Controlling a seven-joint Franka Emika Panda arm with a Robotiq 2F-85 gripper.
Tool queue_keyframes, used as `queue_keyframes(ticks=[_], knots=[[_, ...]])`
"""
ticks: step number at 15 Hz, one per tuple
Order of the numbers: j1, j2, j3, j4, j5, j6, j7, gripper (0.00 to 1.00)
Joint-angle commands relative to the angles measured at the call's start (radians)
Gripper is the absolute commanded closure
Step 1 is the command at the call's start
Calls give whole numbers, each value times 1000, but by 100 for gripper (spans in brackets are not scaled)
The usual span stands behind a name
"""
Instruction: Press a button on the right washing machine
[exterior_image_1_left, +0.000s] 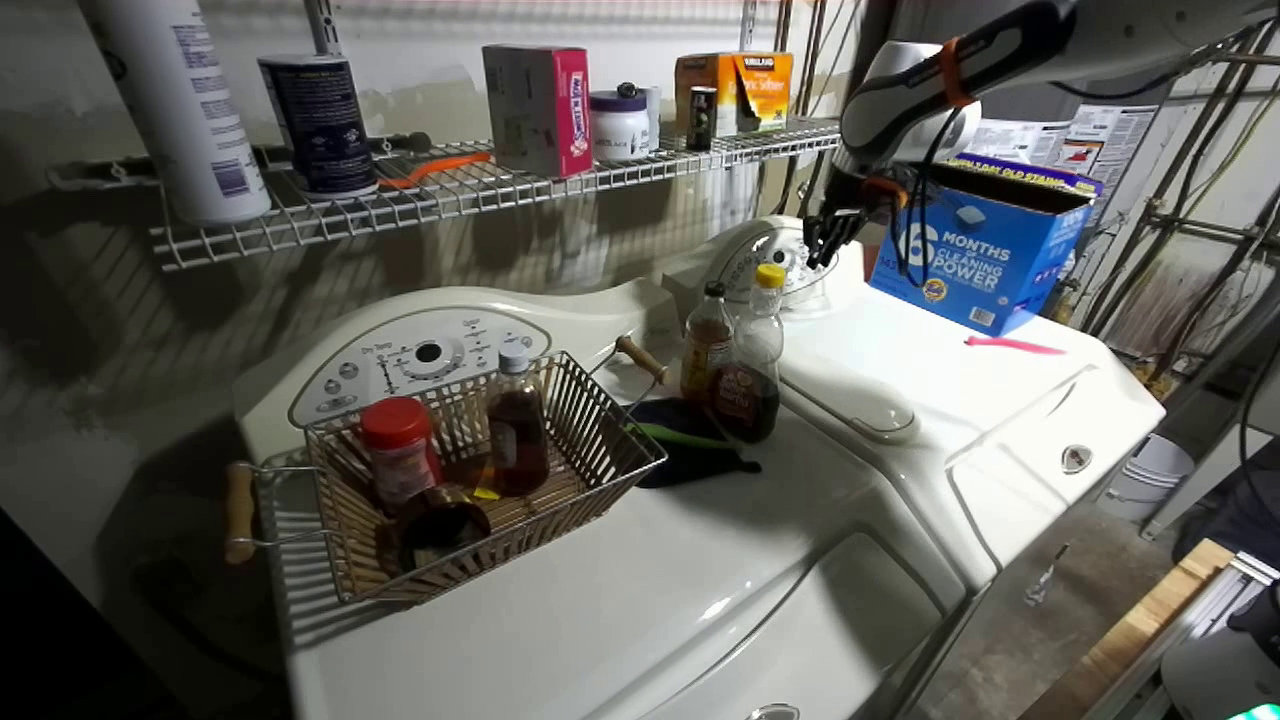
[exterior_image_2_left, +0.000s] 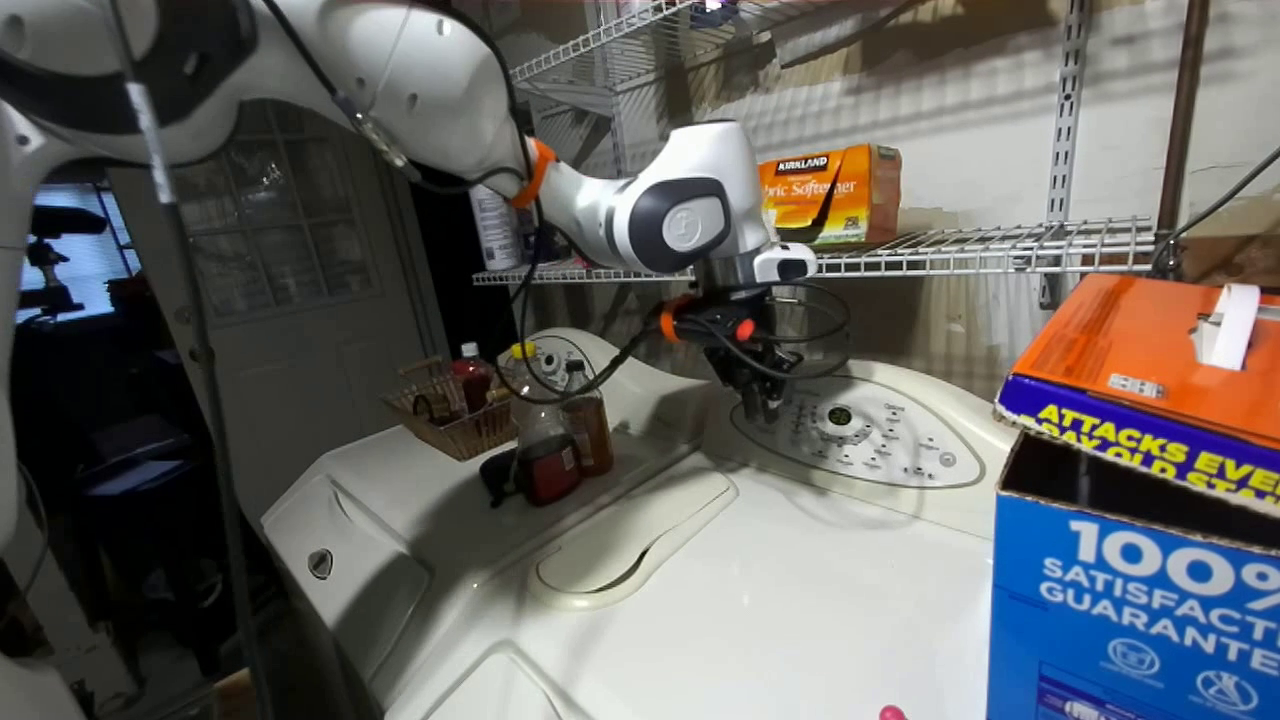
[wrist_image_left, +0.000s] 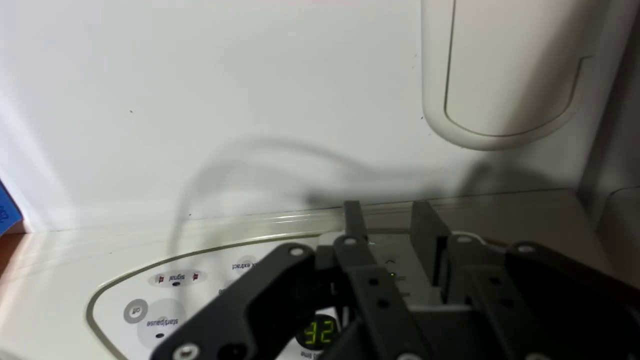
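The right washing machine (exterior_image_1_left: 850, 330) is white and glossy with a rounded back console. It also shows in an exterior view (exterior_image_2_left: 800, 560) and in the wrist view (wrist_image_left: 200, 100). Its oval control panel (exterior_image_2_left: 880, 450) carries a round dial, small buttons and a lit display (wrist_image_left: 318, 331). In the wrist view the panel appears upside down, with the start/pause button (wrist_image_left: 162, 322) at lower left. My gripper (wrist_image_left: 387, 204) is open and empty, pointing down over the panel's end nearer the other machine (exterior_image_2_left: 763, 410). Contact with the panel cannot be told. My fingers hide part of it.
The other white machine (exterior_image_1_left: 600, 600) bears a wire basket (exterior_image_1_left: 580, 500) and syrup bottles (exterior_image_1_left: 750, 380) close beside the arm. A blue detergent box (exterior_image_1_left: 980, 250) stands on the right machine near a pink item (exterior_image_1_left: 1015, 345). A wire shelf (exterior_image_2_left: 1000, 255) runs above.
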Motion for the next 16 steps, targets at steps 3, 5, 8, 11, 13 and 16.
queue_keyframes(ticks=[3,5,8,11,13,16], knots=[[-3,-311,4,-214,23,-128,-84,23],[7,-376,-6,-234,9,-179,-89,9],[13,-456,-14,-256,22,-200,-127,0],[24,-518,-22,-294,63,-128,-195,0],[27,-480,-23,-243,26,-168,-147,0],[30,-500,-25,-262,33,-156,-161,0]])
